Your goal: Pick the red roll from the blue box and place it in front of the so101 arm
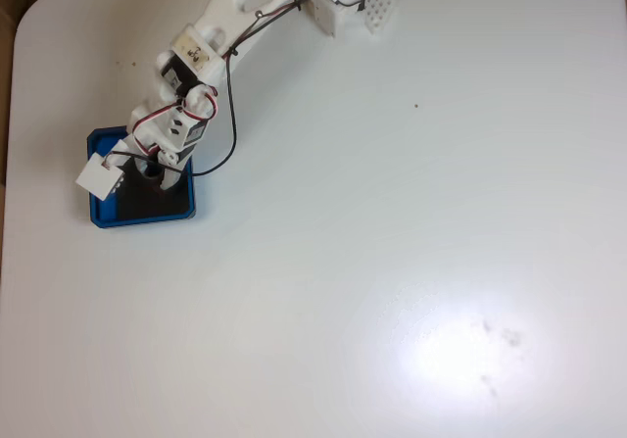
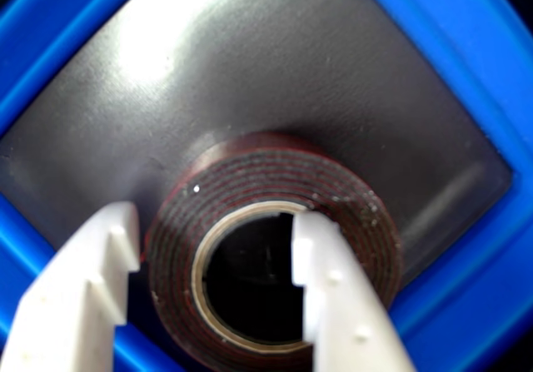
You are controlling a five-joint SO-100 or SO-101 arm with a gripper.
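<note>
one layered red roll — ring-shaped

My arm is white printed plastic with black servos and red-black wires; my pincer has two pointed white fingers.

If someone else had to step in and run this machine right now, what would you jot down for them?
Tool: open, lowered into the blue box. In the wrist view one finger sits inside the hollow of the red roll and the other outside its wall, so the roll's side is between them. Not yet clamped.
The roll lies flat on the box's black floor, near a corner. In the fixed view the box sits at the table's left side, under the so101 arm.
Done: reach and line-up.
Left: close, lift out, set the roll down in front of the arm.
</note>
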